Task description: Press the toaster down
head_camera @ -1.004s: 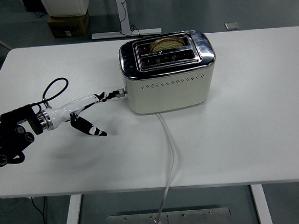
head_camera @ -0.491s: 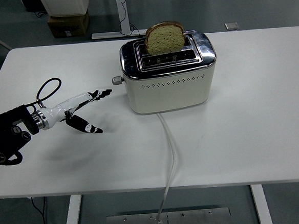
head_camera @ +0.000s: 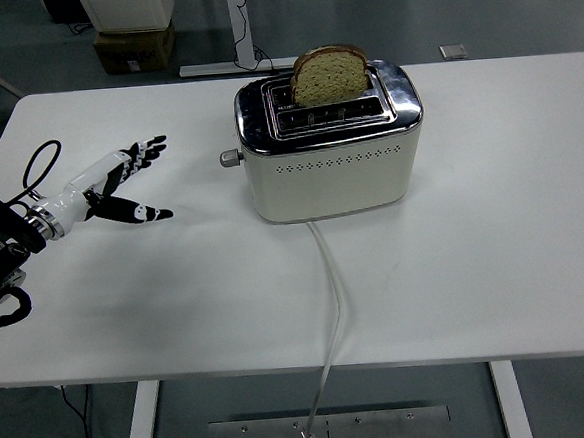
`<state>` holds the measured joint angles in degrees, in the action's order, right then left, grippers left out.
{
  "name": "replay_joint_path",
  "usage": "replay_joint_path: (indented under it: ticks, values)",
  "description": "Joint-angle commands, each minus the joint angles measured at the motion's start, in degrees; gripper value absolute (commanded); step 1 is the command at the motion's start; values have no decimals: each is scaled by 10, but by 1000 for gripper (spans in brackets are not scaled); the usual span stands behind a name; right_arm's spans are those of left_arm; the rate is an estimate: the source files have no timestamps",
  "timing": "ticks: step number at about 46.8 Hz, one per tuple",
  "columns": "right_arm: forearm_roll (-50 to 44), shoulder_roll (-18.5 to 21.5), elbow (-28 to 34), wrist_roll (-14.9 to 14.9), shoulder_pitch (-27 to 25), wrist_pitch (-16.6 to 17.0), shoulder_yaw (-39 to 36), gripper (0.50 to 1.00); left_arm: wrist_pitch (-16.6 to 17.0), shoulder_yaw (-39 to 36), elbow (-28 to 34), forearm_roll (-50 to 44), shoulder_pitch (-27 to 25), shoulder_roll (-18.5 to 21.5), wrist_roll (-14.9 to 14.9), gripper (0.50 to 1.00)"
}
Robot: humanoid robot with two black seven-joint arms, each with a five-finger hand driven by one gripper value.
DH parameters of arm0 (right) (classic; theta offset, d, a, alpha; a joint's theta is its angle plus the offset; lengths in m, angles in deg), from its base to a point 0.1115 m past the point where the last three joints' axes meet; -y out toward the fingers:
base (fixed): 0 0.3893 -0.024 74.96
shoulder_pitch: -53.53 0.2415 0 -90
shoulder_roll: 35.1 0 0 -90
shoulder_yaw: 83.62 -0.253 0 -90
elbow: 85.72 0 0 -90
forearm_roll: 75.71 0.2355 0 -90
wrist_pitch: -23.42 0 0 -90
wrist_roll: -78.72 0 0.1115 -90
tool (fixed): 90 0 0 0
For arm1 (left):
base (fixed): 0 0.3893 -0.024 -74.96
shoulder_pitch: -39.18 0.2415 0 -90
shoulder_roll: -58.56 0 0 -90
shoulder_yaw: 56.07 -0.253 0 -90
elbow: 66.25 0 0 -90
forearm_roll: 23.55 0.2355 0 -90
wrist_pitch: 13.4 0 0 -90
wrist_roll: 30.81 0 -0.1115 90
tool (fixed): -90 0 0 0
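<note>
Table (head_camera: pixel 496 265): white. Toaster (head_camera: pixel 327 141): far centre, cord to near edge. Bread (head_camera: pixel 330 74): raised in slot. Lever (head_camera: pixel 230 157): toaster's left end, up. Left hand (head_camera: pixel 109 187): well left of lever, fingers spread, empty. Tip: fingertip atop lever, push straight down.

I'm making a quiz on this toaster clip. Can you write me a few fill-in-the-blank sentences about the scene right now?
1. The slice of bread stands ____ out of the toaster.
2. The left hand holds ____.
3. The toaster's lever is on the side facing the ____ hand.
4. The cord runs toward the table's ____ edge.

Answers: up; nothing; left; near
</note>
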<state>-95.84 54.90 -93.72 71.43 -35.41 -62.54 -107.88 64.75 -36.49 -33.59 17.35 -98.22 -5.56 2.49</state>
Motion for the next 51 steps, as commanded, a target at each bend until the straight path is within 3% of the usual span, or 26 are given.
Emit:
replay_joint_path:
  ticks: [1, 7, 29, 51]
  values:
    - [0, 0, 0, 0, 0, 0, 0, 1000, 0, 0, -14, -78, -2, -3, -2, 1000]
    - [0, 0, 0, 0, 0, 0, 0, 1000, 0, 0, -20, -173, -2, -16, -3, 1000]
    - [0, 0, 0, 0, 0, 0, 0, 1000, 1, 46, -109, -357, -25, -85, -2, 1000]
    - [-1, 0, 0, 0, 0, 0, 0, 1000, 0, 101, -155, -451, -31, -147, -2, 1000]
